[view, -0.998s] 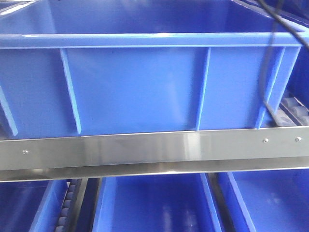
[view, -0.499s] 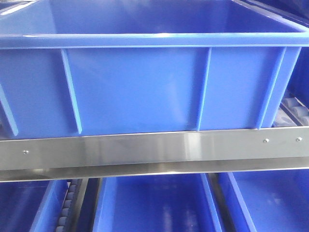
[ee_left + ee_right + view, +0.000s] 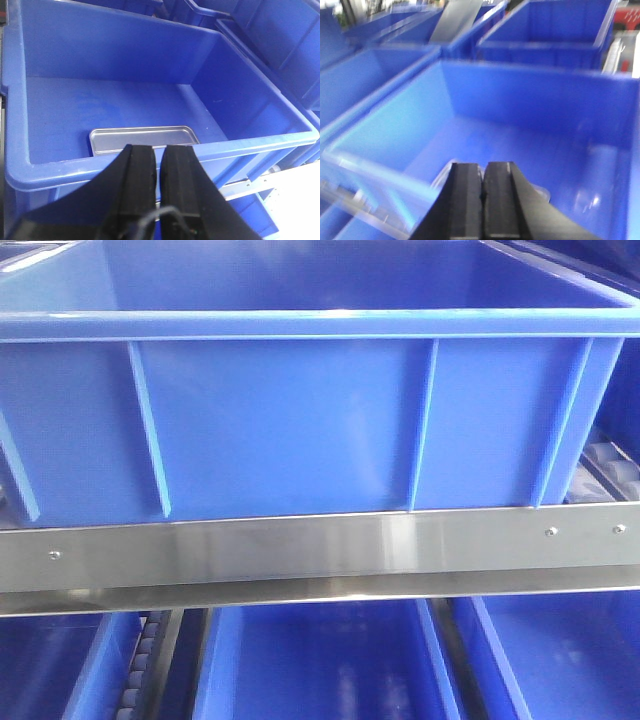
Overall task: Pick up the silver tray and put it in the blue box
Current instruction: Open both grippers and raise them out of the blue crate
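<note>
The blue box (image 3: 300,323) fills the front view, which shows neither gripper. Through the left wrist camera I look into the blue box (image 3: 15,125). The silver tray (image 3: 142,139) lies flat on its floor against the near wall, its near part hidden by the rim. My left gripper (image 3: 159,150) hovers above that near rim, shut to a thin slit and holding nothing. The right wrist view is blurred. There my right gripper (image 3: 483,167) is shut and empty above the blue box (image 3: 535,100), with a pale corner of the silver tray (image 3: 541,193) showing beside the fingers.
A steel shelf rail (image 3: 300,545) runs under the box, with more blue crates (image 3: 320,660) on the level below. Conveyor rollers (image 3: 610,465) show at the right. Neighbouring blue crates (image 3: 280,35) (image 3: 550,30) stand close beside and behind the box.
A black cable that hung at the upper right of the front view one second ago has gone out of view. The box has not moved.
</note>
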